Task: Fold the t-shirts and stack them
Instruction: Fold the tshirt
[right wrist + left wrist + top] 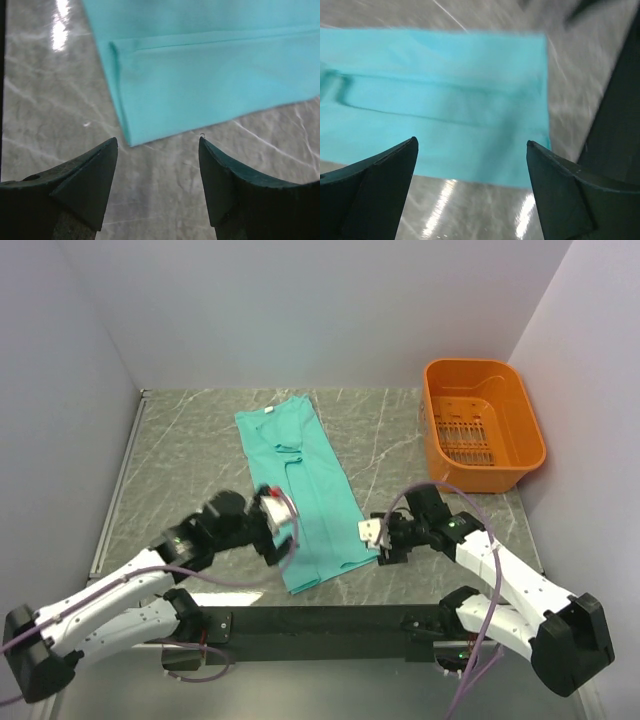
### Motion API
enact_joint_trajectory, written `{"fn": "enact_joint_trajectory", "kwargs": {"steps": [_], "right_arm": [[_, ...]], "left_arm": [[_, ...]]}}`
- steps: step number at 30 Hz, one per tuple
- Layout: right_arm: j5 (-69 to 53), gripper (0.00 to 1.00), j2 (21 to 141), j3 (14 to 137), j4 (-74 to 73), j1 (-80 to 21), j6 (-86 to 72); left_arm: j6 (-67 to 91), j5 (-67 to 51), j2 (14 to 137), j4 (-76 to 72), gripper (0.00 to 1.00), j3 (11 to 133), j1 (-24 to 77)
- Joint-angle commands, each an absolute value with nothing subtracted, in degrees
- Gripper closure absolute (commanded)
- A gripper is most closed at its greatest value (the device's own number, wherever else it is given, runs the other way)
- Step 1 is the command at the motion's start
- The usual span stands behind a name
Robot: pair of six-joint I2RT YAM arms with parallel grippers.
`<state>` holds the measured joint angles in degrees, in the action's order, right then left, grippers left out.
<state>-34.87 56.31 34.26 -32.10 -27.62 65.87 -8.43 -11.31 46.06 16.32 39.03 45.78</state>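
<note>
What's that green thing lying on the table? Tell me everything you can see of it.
It is a t-shirt, plain mint-green cloth, thin and soft by its look. It is folded lengthwise into a long narrow strip and lies flat on the grey marbled table. The collar, with a small white label, points away from the arms; the hem lies nearest them. The left tool and the right tool hover open by the hem end, gripping nothing.

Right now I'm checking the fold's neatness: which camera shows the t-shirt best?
The top external view: the whole t-shirt shows, a long folded strip with its collar at the far end. The left wrist view gives only a blurred end section; the right wrist view, just one sharp corner.
</note>
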Motion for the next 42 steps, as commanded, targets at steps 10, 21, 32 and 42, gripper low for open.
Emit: {"fn": "enact_joint_trajectory", "kwargs": {"steps": [10,21,32,42], "right_arm": [[-40.8,0.32,62.9,32.7,-36.4,-27.2,82.8],[-42.3,0.32,62.7,33.1,-35.9,-27.1,82.7],[-43.2,0.34,69.6,37.7,-38.6,-27.0,87.7],[-39.3,0.36,74.4,39.2,-39.0,-27.9,87.8]], "left_arm": [[-19.2,-4.8,63.7,12.7,0.18,32.9,66.7],[-18.0,-1.9,72.7,10.5,0.23,33.4,69.1],[-18.2,3.2,78.4,11.0,0.51,32.1,70.2],[-18.2,4.2,77.3,11.2,0.85,31.9,71.1]]}}
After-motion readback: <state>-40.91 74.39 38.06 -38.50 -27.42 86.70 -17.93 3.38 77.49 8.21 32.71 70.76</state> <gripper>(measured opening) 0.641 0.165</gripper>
